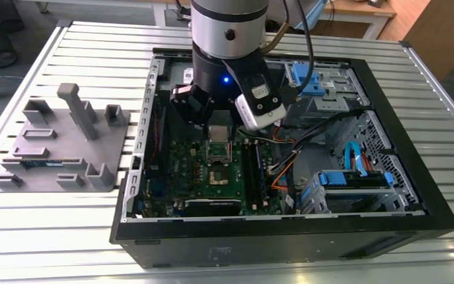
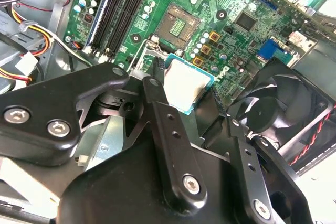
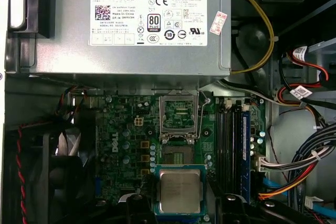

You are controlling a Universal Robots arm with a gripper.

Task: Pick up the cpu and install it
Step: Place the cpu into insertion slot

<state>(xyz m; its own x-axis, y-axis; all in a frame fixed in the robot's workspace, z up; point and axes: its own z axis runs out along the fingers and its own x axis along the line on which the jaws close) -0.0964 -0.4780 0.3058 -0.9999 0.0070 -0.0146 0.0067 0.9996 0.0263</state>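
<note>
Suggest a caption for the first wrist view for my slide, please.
Tool gripping the cpu over the green motherboard, near the grey power supply.

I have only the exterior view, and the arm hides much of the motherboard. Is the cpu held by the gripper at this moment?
Observer: Yes. In the first wrist view the gripper is shut on the cpu, with its black fingers against two opposite edges.
Operator: Thank you. Is the cpu already seated in the socket?
Observer: No. In the second wrist view the socket lies bare with its contact field uncovered, and the cpu hangs apart from it.
</note>
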